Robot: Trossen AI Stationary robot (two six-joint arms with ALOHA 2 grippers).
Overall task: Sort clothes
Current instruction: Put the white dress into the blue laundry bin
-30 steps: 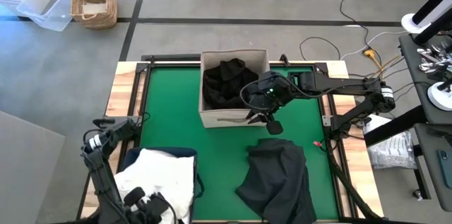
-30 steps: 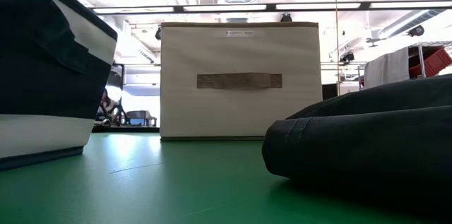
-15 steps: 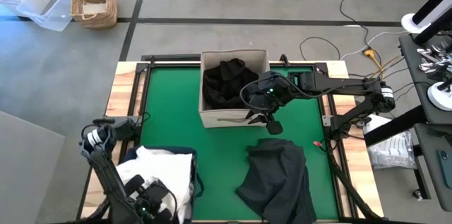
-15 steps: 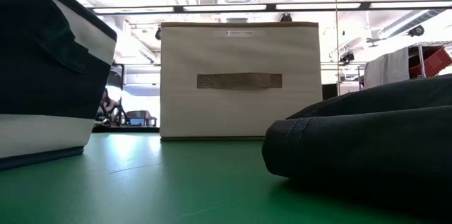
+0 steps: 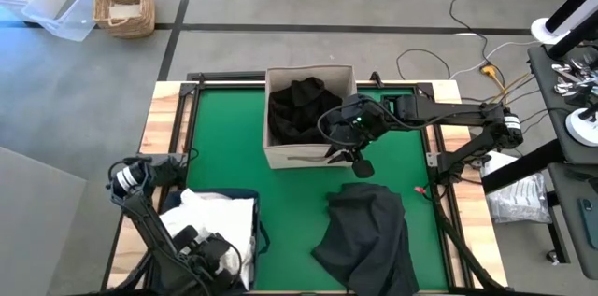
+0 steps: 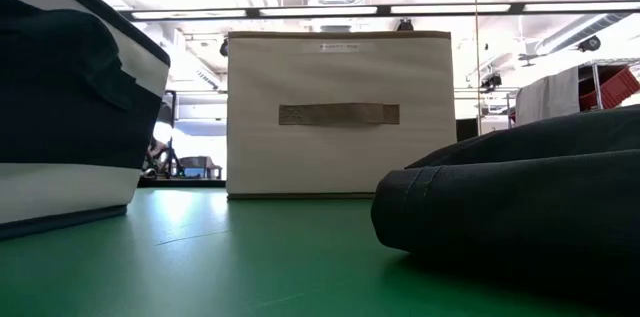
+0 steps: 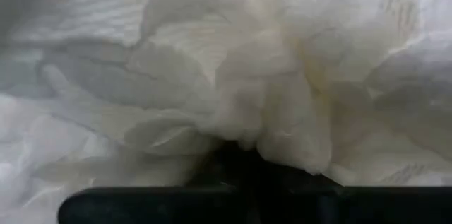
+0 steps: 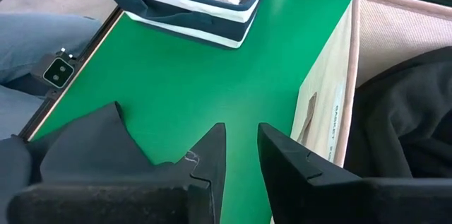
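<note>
The clothes lie in three places. White garments (image 5: 217, 224) are heaped in the navy bin (image 5: 256, 204) at the near left corner of the bench (image 5: 234, 147). Black ones (image 5: 301, 107) fill the beige box (image 5: 309, 75) at the far middle. One charcoal garment (image 5: 366, 235) is spread loose on the green mat at the near right, apart from both containers.

The left claw (image 5: 207, 251) is pressed down into the white pile; in its wrist view bunched white cloth (image 7: 240, 90) fills the frame right against the fingers. The claw is closed tight, and it seems pinched on that cloth, though the exact hold is hidden by folds.

The right claw (image 5: 356, 161) hangs in the air just in front of the box's near wall, above bare mat between the box and the charcoal garment. Its fingers (image 8: 210, 155) stand a narrow gap apart with nothing between them.

Judging by this, the whites are being settled or tucked into the bin, and the dark sorting has one piece left. The next move probably falls to the left arm: open and grip again in the white pile. The right arm's turn may come later: lower onto the charcoal garment, widen first, pinch a raised fold near its far edge, lift high enough to clear the box rim, and let go over the black pile. Trailing cloth could snag the rim.
</note>
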